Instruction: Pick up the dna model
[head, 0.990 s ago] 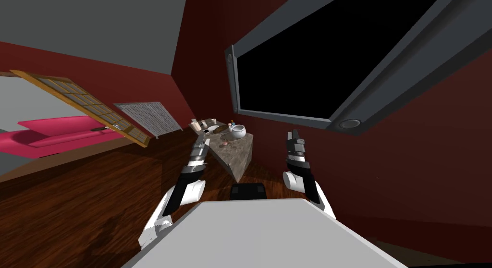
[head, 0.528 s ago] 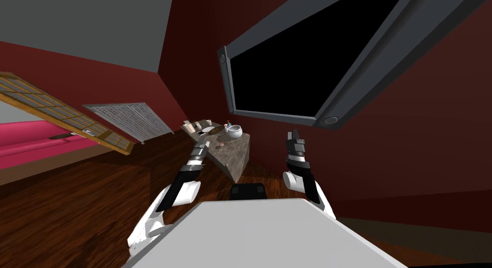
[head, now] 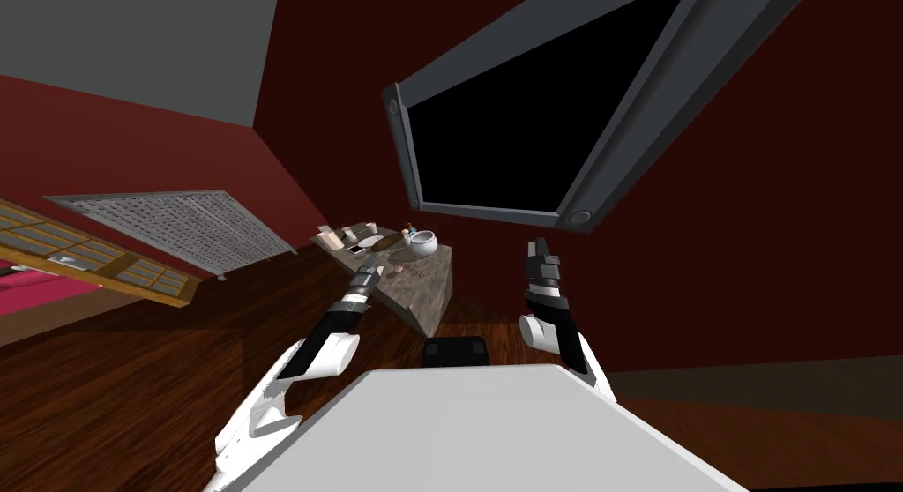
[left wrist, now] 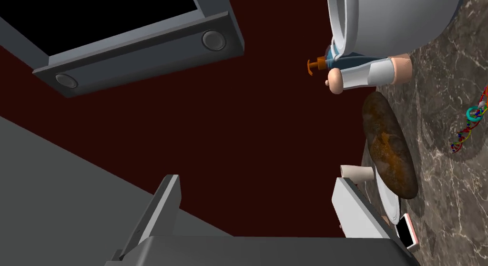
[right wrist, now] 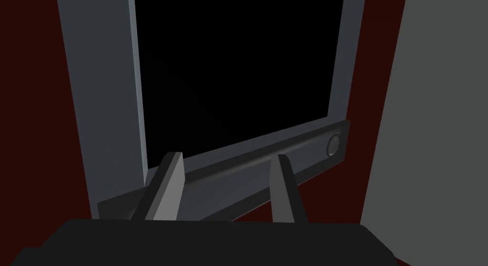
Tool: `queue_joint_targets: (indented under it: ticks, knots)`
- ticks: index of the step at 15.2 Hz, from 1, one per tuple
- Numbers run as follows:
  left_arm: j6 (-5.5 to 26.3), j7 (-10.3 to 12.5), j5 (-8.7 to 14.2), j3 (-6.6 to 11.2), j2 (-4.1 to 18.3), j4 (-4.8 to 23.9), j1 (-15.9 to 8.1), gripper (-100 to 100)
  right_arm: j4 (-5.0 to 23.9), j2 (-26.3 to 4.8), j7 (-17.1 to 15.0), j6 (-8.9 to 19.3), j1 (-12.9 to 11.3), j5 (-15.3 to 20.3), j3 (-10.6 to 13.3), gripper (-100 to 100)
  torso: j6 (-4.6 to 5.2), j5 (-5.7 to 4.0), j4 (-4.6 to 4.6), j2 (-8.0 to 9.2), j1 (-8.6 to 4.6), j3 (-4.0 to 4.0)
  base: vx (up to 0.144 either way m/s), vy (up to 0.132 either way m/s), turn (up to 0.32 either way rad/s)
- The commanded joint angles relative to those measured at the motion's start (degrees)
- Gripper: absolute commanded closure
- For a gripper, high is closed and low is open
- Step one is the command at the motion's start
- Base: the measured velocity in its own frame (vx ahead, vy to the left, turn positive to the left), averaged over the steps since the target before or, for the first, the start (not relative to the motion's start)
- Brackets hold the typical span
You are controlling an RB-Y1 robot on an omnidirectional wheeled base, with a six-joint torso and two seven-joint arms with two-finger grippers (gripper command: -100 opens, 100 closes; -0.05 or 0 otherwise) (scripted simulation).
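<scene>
- The small multi-coloured twisted DNA model (left wrist: 468, 127) lies on the grey-brown marbled stone table top (left wrist: 443, 196), with a soft shadow beside it.
- Near the model but apart from it, a brown oval loaf-like lump (left wrist: 388, 153) rests beside a flat white plate (left wrist: 386, 206).
- Past the lump stand a white bottle with tan ends (left wrist: 369, 75), a blue bottle with an orange pump (left wrist: 329, 63) and a large round white bowl (left wrist: 395, 20), close together.
- By the plate sit 1 short beige cylinder (left wrist: 356, 171) and a white phone with a pink edge (left wrist: 406, 231).
- The left gripper (left wrist: 259, 206) is released: its 2 light grey fingers stand wide apart with nothing between them. The model lies off to one side, beyond the finger nearest the plate, untouched. In the head view this gripper hangs at the table's near edge.
- The right gripper (right wrist: 226, 187) is raised to the right of the table, well apart from it, with its fingers parted and empty.
</scene>
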Motion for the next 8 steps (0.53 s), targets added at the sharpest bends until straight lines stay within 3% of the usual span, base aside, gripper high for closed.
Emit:
queue_joint_targets:
  ticks: [1,2,4,5,7,8]
  knots:
    - [2.15,0.01,0.67,0.21,0.57,-0.01,0.05,-100,0.00,0.00,0.00,0.00,0.00,0.00,0.00,0,0.00,0.00,0.00,0.00,0.00,0.00,-0.002,0.006,-0.052]
    - [3.92,0.17,2.83,0.96,2.46,0.68,0.15,-100,0.00,0.00,0.00,0.00,0.01,0.00,0.00,0,-0.03,0.00,0.00,0.01,0.00,0.00,-0.018,0.008,-0.122]
    - [5.35,0.17,2.83,0.96,2.46,0.68,0.15,-100,0.00,0.00,0.00,0.00,0.00,0.00,0.00,0,0.00,0.01,0.01,0.07,0.04,0.04,-0.018,0.011,-0.128]
    - [7.09,0.35,5.06,1.73,4.34,1.40,0.26,-100,0.00,0.00,0.00,0.00,0.00,0.00,0.00,0,-0.03,0.01,0.01,0.06,0.03,0.04,-0.017,0.011,-0.135]
    - [8.67,0.35,5.06,1.73,4.34,1.40,0.26,-100,0.00,0.00,0.00,0.00,0.00,0.00,0.00,0,0.00,0.01,0.01,0.06,0.04,0.03,-0.007,0.007,-0.150]
    - [10.34,0.52,7.36,2.51,6.21,2.15,0.38,-100,0.00,0.00,0.00,0.00,0.00,0.00,0.00,0,-0.03,0.01,0.01,0.04,0.03,0.03,0.006,0.001,-0.167]
